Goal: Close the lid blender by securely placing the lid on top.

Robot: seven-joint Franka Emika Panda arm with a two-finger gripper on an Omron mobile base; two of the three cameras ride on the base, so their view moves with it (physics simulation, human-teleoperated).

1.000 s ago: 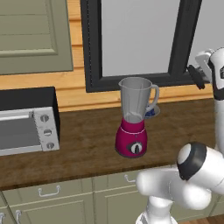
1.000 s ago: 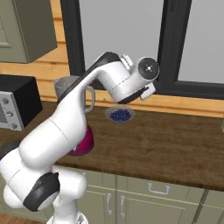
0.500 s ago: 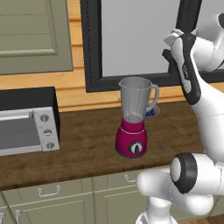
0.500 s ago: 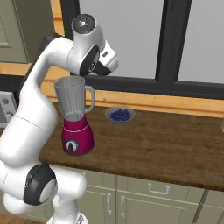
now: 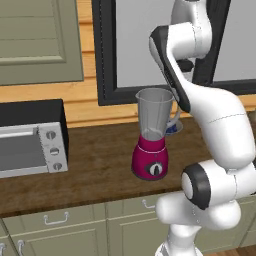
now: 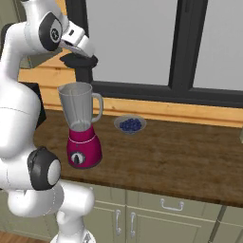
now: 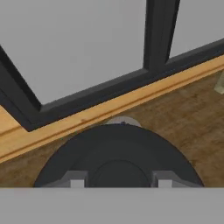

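From the left base view, the blender [image 5: 151, 135] stands upright on the wooden bench [image 5: 95, 165], its magenta base topped by a clear grey jar whose rim is uncovered; the jar looks empty. The white arm arcs over it from the right, and a dark disc, the lid [image 5: 185, 65], shows behind the arm's upper link, above and right of the jar. A small bowl [image 5: 173, 128] peeks out just behind the jar's handle. A toaster oven [image 5: 31, 142] sits well apart at the left.

From the right base view, the end effector [image 6: 79, 60] hangs above the jar's open mouth with the black lid [image 6: 79, 60] clamped in it, held roughly level and apart from the rim. The blender [image 6: 82, 126] is directly beneath. The bowl [image 6: 130, 125], holding blueberries, rests on the bench [image 6: 180, 156] to the jar's right.

In the hand view, the lid [image 7: 118, 155] sits pinched between the closed fingertips [image 7: 77, 181], with the window frame [image 7: 155, 39] and bench beyond.
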